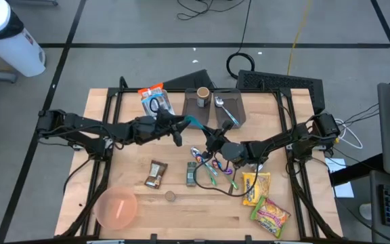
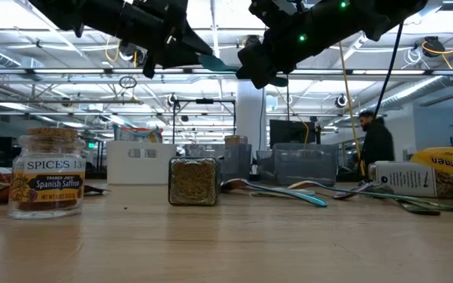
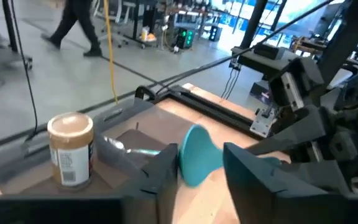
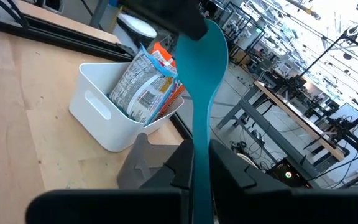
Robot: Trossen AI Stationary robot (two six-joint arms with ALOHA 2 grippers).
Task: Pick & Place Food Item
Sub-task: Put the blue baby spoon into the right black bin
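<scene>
The left gripper (image 1: 179, 129) hangs above the middle of the table (image 1: 202, 217), its fingers parted around the bowl end of a teal spoon (image 1: 196, 123) held in the air. The spoon's long axis runs from that gripper toward the right gripper (image 1: 213, 139), which is clenched on its handle.

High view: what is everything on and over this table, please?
teal spoon: one, teal, above the table between both grippers
white bin: one, white, back left, holds packets
grey bins: two, grey, back centre
pink bowl: one, pink, front left
brown packet: one, brown, centre
loose cutlery: several, mixed, centre
ramen packets: two, one yellow, one green and pink, front right
spice jars: two, clear, front
left gripper: open, at spoon's bowl
right gripper: shut on spoon's handle
</scene>
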